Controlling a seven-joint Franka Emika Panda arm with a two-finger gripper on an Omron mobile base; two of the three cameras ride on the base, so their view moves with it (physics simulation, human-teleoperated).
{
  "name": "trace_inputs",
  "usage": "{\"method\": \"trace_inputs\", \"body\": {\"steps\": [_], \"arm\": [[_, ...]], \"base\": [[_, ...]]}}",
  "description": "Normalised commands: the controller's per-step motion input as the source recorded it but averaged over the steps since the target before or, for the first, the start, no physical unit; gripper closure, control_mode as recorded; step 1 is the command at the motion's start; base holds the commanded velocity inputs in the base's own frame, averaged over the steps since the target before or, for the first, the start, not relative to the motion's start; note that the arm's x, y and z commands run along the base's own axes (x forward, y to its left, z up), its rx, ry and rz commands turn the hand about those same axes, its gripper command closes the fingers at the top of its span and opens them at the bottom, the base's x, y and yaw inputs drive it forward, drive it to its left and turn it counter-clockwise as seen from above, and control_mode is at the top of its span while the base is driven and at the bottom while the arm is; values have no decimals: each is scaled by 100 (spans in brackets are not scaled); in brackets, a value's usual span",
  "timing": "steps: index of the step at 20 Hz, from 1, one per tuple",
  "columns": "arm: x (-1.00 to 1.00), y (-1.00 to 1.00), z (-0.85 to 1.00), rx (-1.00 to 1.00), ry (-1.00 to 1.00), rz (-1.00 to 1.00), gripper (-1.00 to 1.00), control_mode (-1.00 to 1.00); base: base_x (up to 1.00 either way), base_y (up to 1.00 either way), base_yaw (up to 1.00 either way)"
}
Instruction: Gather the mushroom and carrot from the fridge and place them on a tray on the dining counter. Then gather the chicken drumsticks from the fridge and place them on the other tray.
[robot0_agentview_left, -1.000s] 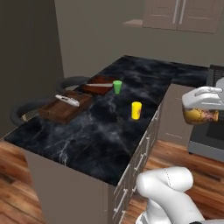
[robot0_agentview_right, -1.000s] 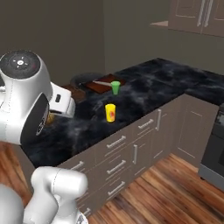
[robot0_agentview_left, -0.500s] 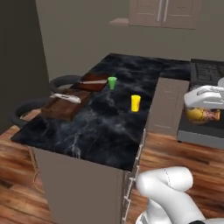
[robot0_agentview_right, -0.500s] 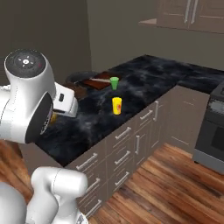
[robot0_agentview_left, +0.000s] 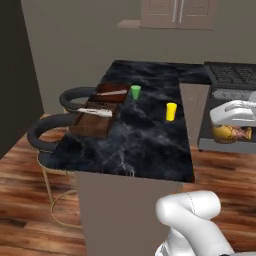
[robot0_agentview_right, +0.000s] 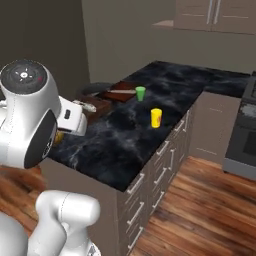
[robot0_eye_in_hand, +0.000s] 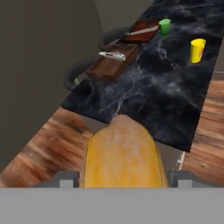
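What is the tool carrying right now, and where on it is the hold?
The tool holds a chicken drumstick, clamped across its thick meaty body, with the thicker end pointing ahead toward the dining counter.

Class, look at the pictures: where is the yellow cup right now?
The yellow cup stands on the dining counter, right of the two brown trays and nearer than the green cup.

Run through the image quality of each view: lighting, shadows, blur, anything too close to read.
Left base view: flat, even lighting; the dining counter shows soft white veining, no glare; the gripper at the right edge looks soft. Right base view: the yellow cup and green cup cast faint shadows; dim wall behind. Hand view: the chicken drumstick looms close and blurry; the trays beyond stay readable.
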Motion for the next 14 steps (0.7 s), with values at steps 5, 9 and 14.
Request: {"method": "trace_inputs", "body": {"steps": [5, 9, 14], "arm": [[0, 0, 0, 0, 0, 0, 100, 100], [0, 0, 0, 0, 0, 0, 100, 100], [0, 0, 0, 0, 0, 0, 100, 100]], "base": [[53, 100, -33], [48, 100, -34], [46, 100, -35]]}}
